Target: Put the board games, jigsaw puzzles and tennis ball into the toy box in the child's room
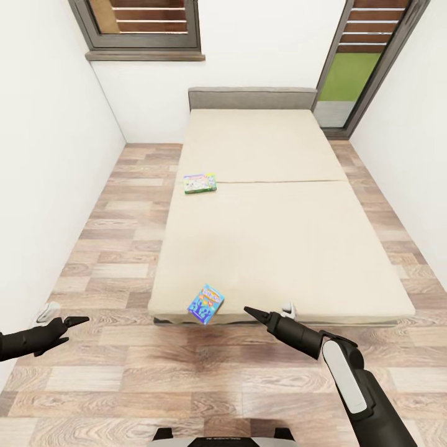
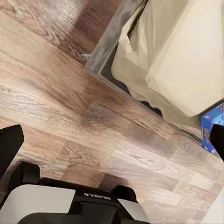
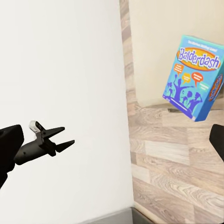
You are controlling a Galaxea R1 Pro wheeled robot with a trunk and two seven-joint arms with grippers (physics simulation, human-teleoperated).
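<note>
Two board games lie on the beige bed (image 1: 279,248). A green-and-white box (image 1: 200,184) rests near the mattress's left edge, halfway up. A blue "Balderdash" box (image 1: 205,303) hangs over the foot edge, and it shows too as the blue box (image 3: 196,77) and blue box (image 2: 212,123). My right gripper (image 1: 267,308) is open, just right of the blue box and apart from it. My left gripper (image 1: 67,315) is open over the floor, well left of the bed, with both fingers (image 2: 9,144) in the left wrist view. The table, toy box, jigsaw puzzles and tennis ball are out of view.
White walls close in on both sides. A strip of wood-plank floor (image 1: 118,217) runs along the bed's left side and across its foot. A window (image 1: 146,28) is at the back left, a glass door (image 1: 357,68) at the back right. My base (image 1: 223,436) is below.
</note>
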